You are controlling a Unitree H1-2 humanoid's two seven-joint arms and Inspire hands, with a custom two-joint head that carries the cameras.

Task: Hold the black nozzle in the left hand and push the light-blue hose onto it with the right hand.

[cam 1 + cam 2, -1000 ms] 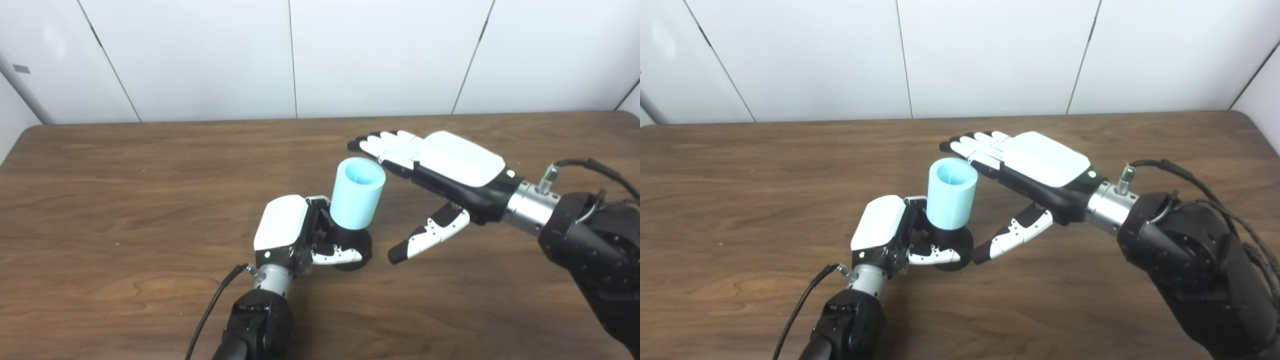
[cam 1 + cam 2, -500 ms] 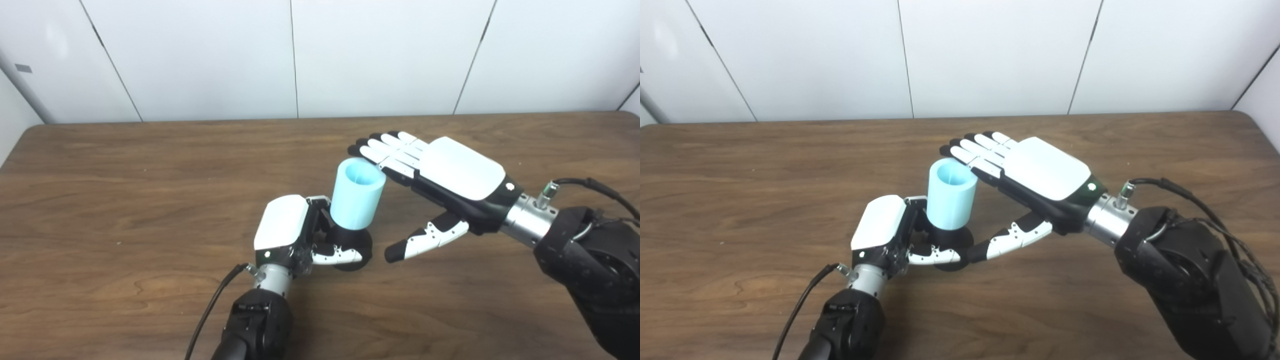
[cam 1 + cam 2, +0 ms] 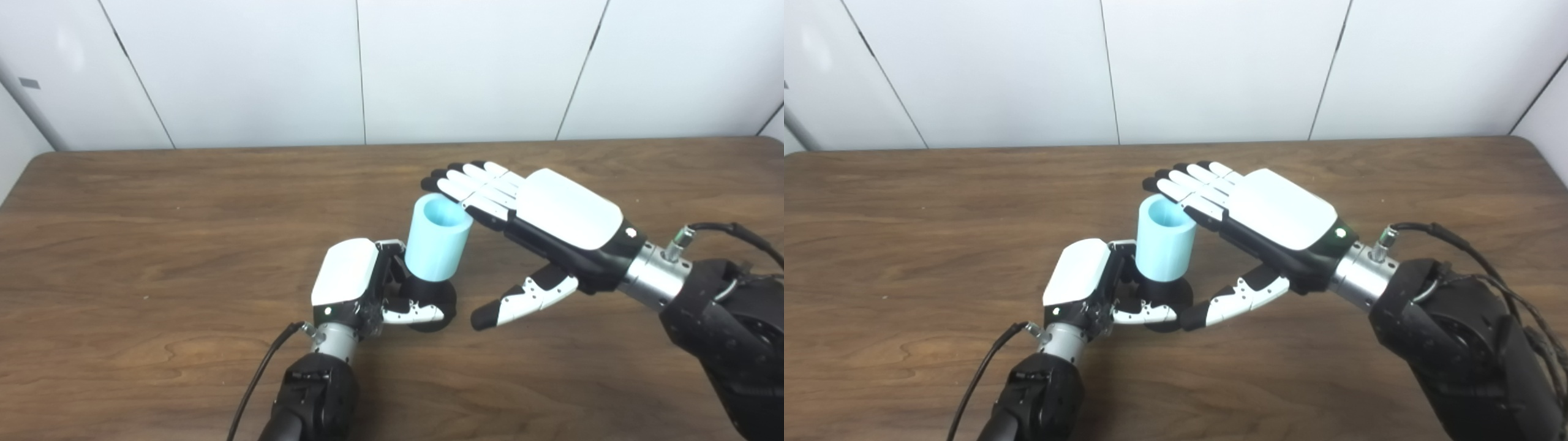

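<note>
My left hand (image 3: 352, 285) is shut on the black nozzle (image 3: 435, 297), which stands on the table. The light-blue hose (image 3: 436, 239), a short upright cylinder with an open top, sits on the nozzle's top. My right hand (image 3: 545, 211) is open and flat, palm down, with its fingers (image 3: 468, 187) stretched over the far right rim of the hose. Its thumb (image 3: 520, 300) hangs below, to the right of the nozzle and apart from it. The same scene shows in the right eye view, with the hose (image 3: 1165, 240) between both hands.
The brown wooden table (image 3: 153, 233) runs to a white panelled wall behind. A black cable (image 3: 260, 373) trails from my left wrist. My right forearm (image 3: 723, 312) crosses the table's lower right.
My right hand has moved a little lower, bringing its fingers from beside the hose to over its rim. My left hand, the nozzle and the hose have stayed put.
</note>
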